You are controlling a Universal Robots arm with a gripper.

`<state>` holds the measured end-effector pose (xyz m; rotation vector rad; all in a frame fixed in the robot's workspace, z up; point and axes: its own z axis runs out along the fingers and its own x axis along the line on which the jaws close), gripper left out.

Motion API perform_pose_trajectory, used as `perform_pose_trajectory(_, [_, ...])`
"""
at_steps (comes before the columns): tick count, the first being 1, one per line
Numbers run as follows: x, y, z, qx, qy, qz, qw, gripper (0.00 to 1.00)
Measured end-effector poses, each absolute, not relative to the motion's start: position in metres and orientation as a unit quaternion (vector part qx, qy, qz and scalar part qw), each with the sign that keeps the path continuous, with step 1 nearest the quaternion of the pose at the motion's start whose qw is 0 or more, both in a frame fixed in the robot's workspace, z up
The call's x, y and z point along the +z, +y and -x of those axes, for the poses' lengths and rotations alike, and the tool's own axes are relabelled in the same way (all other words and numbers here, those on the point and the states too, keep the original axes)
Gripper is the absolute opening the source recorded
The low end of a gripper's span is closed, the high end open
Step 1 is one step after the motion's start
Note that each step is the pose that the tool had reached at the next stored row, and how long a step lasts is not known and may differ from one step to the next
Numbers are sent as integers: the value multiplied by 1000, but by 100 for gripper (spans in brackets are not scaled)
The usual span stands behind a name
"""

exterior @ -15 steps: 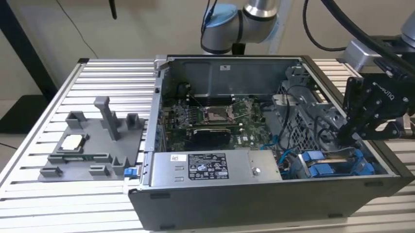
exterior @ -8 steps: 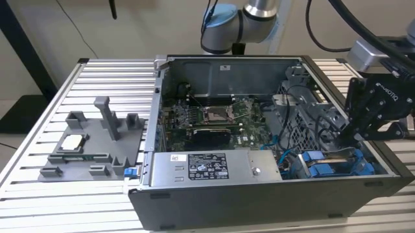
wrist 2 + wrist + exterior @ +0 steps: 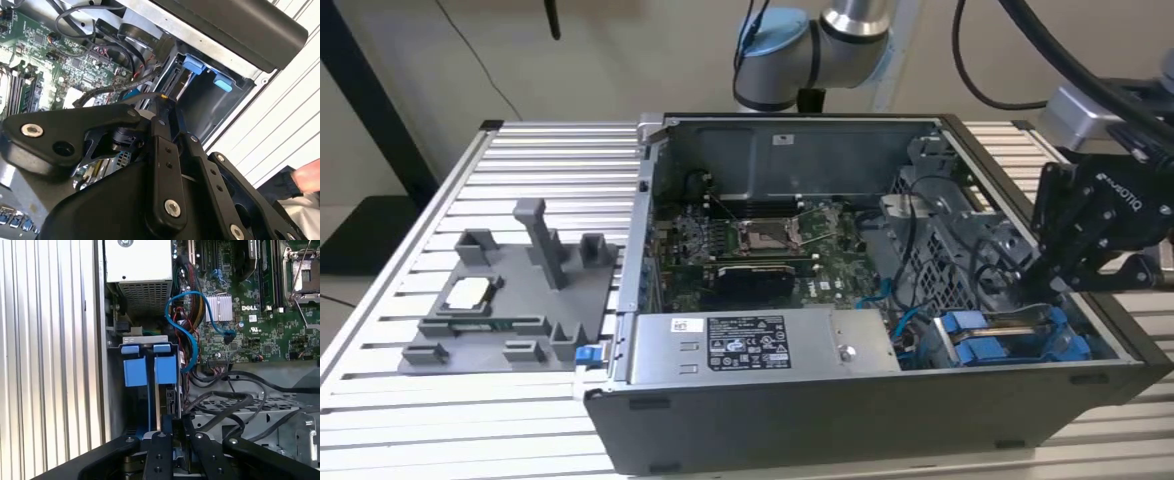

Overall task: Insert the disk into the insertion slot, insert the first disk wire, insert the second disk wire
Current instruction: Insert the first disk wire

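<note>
The disk [image 3: 1019, 327] lies in its blue carrier [image 3: 970, 338] in the slot at the front corner of the open computer case, on the exterior view's right. The carrier's blue tabs [image 3: 150, 369] [image 3: 195, 65] show in both wrist views. My gripper [image 3: 1033, 292] reaches down into the case at the disk's inner end. Its fingers stand close together [image 3: 173, 423] [image 3: 167, 102]. A black disk wire [image 3: 115, 95] with a yellow strand runs up to the fingertips and ends between them, against the disk's edge.
A labelled silver power-supply box [image 3: 747, 345] sits beside the disk bay, with the motherboard [image 3: 761, 245] behind it. A blue cable [image 3: 190, 335] and loose black cables [image 3: 235, 400] crowd the bay. A grey fixture tray [image 3: 507, 300] stands on the slatted table, exterior view's left.
</note>
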<state>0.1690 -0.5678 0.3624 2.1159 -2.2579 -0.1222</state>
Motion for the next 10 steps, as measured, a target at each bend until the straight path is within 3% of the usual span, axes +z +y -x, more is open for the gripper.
perform_pose_trajectory(10, [354,-569,-171,-46,-728,-684,24,19])
